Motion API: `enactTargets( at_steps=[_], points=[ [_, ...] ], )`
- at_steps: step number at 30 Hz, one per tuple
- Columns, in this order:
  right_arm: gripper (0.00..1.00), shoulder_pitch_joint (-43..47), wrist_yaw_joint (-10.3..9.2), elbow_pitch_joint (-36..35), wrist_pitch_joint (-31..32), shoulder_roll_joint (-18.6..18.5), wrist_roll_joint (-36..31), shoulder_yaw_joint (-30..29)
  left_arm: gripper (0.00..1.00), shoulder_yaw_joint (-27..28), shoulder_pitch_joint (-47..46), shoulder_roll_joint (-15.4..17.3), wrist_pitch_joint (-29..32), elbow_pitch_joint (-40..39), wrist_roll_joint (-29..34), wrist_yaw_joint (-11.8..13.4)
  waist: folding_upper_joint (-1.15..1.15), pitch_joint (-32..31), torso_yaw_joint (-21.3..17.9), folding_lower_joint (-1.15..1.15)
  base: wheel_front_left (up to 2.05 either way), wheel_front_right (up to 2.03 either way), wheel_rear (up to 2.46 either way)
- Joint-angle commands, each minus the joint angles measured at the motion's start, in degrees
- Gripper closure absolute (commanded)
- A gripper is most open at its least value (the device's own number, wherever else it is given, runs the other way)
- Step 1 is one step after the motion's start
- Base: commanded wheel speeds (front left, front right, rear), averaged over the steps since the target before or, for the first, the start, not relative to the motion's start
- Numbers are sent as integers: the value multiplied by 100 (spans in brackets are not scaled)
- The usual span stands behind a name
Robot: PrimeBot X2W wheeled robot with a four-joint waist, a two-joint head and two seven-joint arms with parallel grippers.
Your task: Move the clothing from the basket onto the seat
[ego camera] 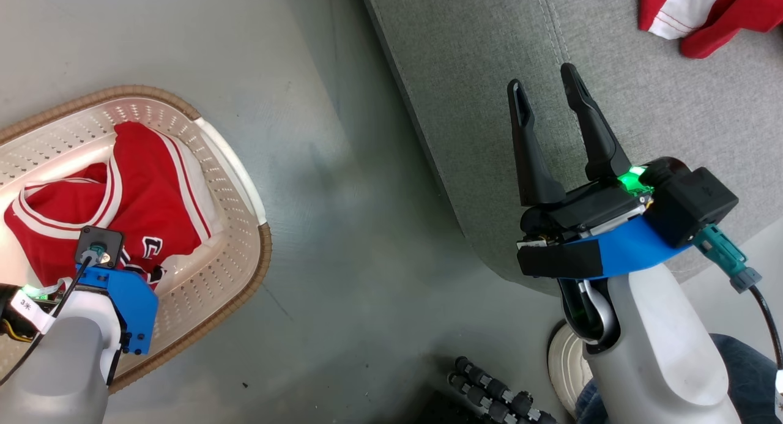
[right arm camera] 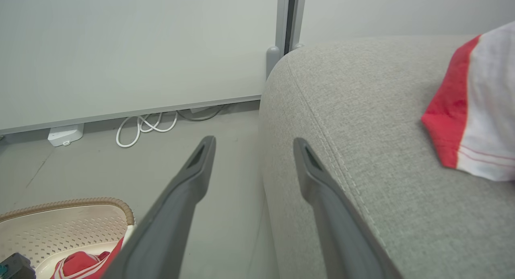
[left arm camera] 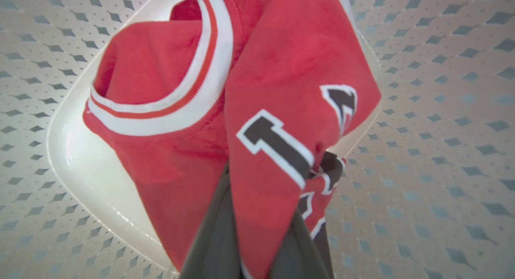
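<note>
The red jersey (ego camera: 153, 191) with white trim and black letters lies bunched in the cream perforated basket (ego camera: 244, 185) on the floor at the left. My left arm reaches down into it. In the left wrist view my left gripper (left arm camera: 261, 214) is shut on a fold of the jersey (left arm camera: 281, 89), with the basket wall (left arm camera: 442, 110) around it. A second red-and-white garment (ego camera: 722, 14) lies on the grey seat (ego camera: 477, 75) at the far right. Over the seat's near edge my right gripper (ego camera: 543, 81) stands open and holds nothing. The right wrist view shows my right gripper (right arm camera: 253, 142), the seat (right arm camera: 362, 110), that garment (right arm camera: 478, 110) and the basket (right arm camera: 80, 214).
Grey floor (ego camera: 342, 228) separates the basket from the seat. Black ribbed parts (ego camera: 489, 393) lie at the bottom edge. Blue denim (ego camera: 740, 369) shows behind my right forearm. A white cable (right arm camera: 145, 126) and a white plug block (right arm camera: 64, 134) lie along the wall.
</note>
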Motion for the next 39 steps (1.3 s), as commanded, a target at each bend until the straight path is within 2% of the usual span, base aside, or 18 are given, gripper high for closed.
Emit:
enactTargets(
  at_steps=[1,4,8,13,18,23,29,32,39],
  points=[
    [0,-66,-2,10,-26,20,-3,26,100,19,-90,3,-36,27,-48,-34,0,-22,-4,0,0,0,0],
    [0,-119,-2,72,-26,19,-2,41,100,55,-82,-34,-82,43,-130,-66,0,-101,-4,0,0,0,0],
    [0,-89,-2,192,-26,17,-138,-30,100,39,-27,-254,-248,49,-216,-125,0,-431,184,0,0,0,0],
    [0,179,-2,449,-25,10,-466,-200,100,-41,148,-748,-607,113,-333,-294,0,-1355,686,0,0,0,0],
    [0,482,-2,745,9,8,-794,-273,100,-166,218,-1263,-1019,144,-421,-622,0,-2394,1269,0,0,0,0],
    [0,872,-3,867,226,4,-957,-323,100,-361,333,-1626,-1277,15,-483,-859,0,-3406,1790,0,0,0,0],
    [0,1352,-2,803,539,6,-1117,-463,100,-680,391,-1781,-1276,-302,-785,-1005,0,-4300,2257,0,0,0,0],
    [0,1599,-2,737,701,5,-1154,-467,100,-941,446,-1803,-1107,-747,-1196,-1033,0,-4632,2393,0,0,0,0],
    [0,2022,-2,495,997,-6,-1151,-410,100,-1652,85,-1789,-549,-1840,-2107,-1037,0,-5026,2599,0,0,0,0]
  ],
)
